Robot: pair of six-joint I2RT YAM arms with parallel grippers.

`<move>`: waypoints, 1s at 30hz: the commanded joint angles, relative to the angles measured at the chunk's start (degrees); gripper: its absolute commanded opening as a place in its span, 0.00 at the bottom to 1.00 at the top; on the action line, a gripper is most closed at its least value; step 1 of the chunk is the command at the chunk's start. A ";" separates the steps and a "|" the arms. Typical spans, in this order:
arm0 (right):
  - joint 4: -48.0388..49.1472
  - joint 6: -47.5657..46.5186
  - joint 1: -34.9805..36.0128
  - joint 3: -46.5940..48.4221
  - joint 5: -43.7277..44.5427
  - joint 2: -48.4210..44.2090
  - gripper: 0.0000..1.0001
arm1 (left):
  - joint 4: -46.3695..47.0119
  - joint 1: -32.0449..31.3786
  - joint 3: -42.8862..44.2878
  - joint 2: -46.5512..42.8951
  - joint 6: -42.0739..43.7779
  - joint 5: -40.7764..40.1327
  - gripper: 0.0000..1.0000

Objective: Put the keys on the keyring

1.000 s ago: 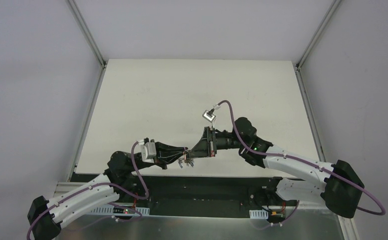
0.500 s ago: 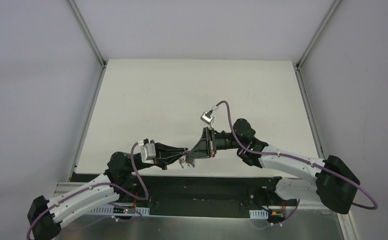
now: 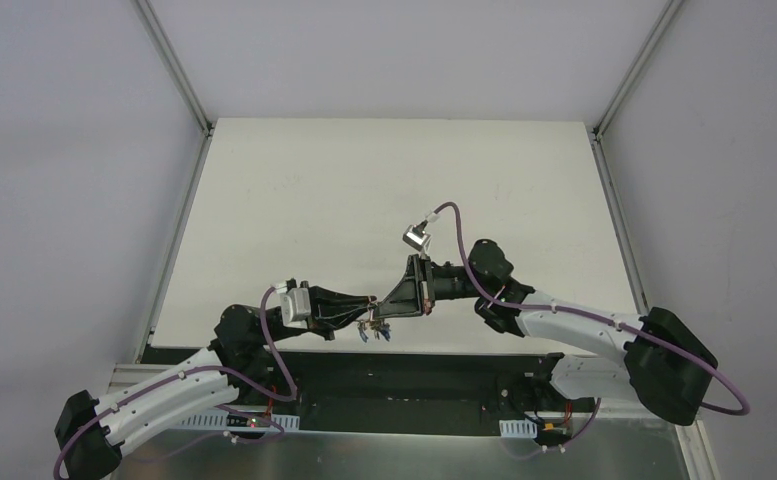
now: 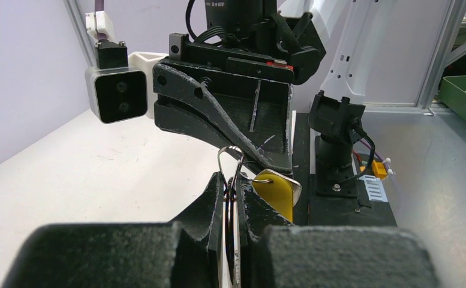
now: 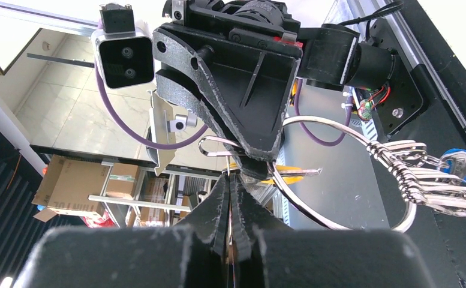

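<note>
My two grippers meet tip to tip above the table's near edge. My left gripper (image 3: pixel 368 313) (image 4: pixel 234 186) is shut on the thin silver keyring (image 4: pixel 218 161), which shows edge-on between its pads. In the right wrist view the keyring (image 5: pixel 296 202) is a wide loop carrying a bunch of silver keys (image 5: pixel 410 174) and a blue tag (image 5: pixel 461 162). My right gripper (image 3: pixel 387 308) (image 5: pixel 230 183) is shut on a thin metal edge. The yellow-headed key (image 5: pixel 293 173) (image 4: pixel 276 193) lies right at its tips against the ring. The black-headed key is not visible.
The white table (image 3: pixel 364 190) stretches away beyond the grippers, with metal rails along its left and right sides. The bunch of keys (image 3: pixel 374 332) hangs below the grippers, over the white table just inside its near edge.
My right arm's elbow has drifted slightly left and away from the near edge. Both grippers stay shut and joined at the same spot; the hanging keys have barely shifted.
</note>
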 commanded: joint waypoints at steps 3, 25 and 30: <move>5.42 1.44 -0.75 0.33 -0.23 0.75 0.00 | 5.47 -1.04 0.35 -0.35 0.11 2.69 0.00; 3.14 -3.82 -3.83 3.65 2.17 -1.21 0.00 | 5.43 -1.39 1.61 2.56 -0.73 6.54 0.00; 4.58 -3.56 -4.04 5.19 1.92 0.19 0.00 | 5.38 -1.52 1.75 2.75 -0.81 6.67 0.00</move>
